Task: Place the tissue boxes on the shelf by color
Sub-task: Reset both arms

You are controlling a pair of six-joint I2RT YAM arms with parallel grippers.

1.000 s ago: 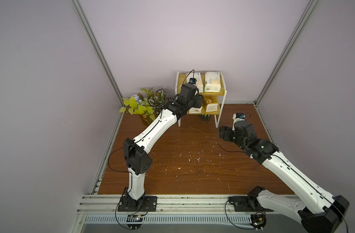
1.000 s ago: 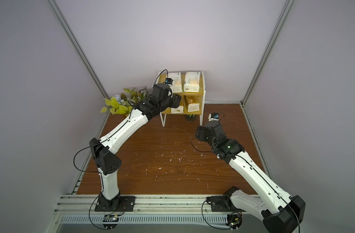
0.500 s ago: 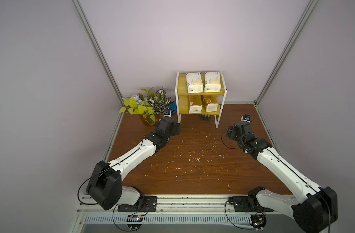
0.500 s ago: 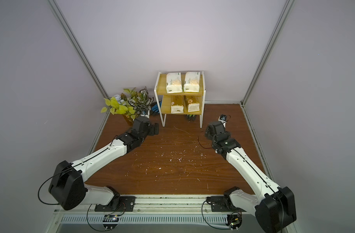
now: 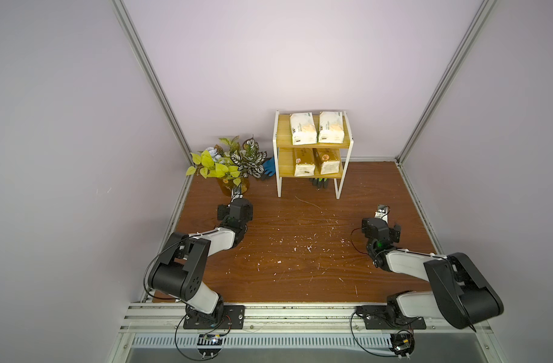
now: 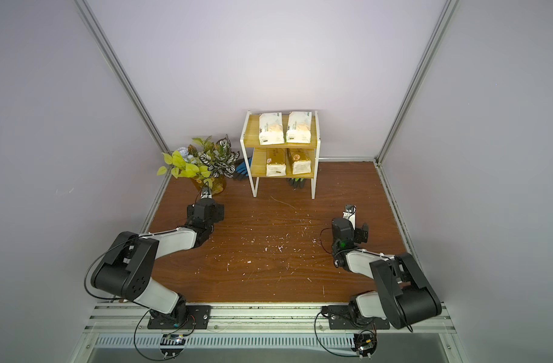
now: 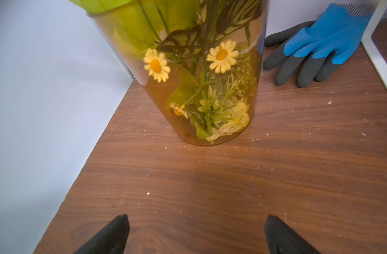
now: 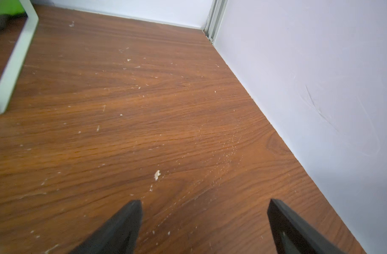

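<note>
The shelf (image 5: 283, 125) stands at the back of the wooden table in both top views. Two white tissue boxes (image 5: 302, 129) (image 6: 299, 127) lie side by side on its upper board. Two gold tissue boxes (image 5: 304, 162) (image 6: 298, 160) lie on the lower board. My left gripper (image 7: 195, 222) is open and empty, low over the table in front of a vase. My right gripper (image 8: 205, 202) is open and empty too, over bare wood near the right wall. Both arms are folded back, well short of the shelf. A white shelf leg (image 8: 14, 66) shows in the right wrist view.
An amber vase of artificial plants (image 5: 234, 163) (image 7: 199, 88) stands left of the shelf. A blue and grey glove (image 7: 320, 44) lies between vase and shelf. Dark gloves (image 5: 319, 182) lie under the shelf. Walls close three sides; white crumbs dot the table (image 5: 300, 251).
My left arm has drawn back from the shelf front and folded down near the vase. My right arm has pulled back toward the right wall. Both grippers have opened wider.
</note>
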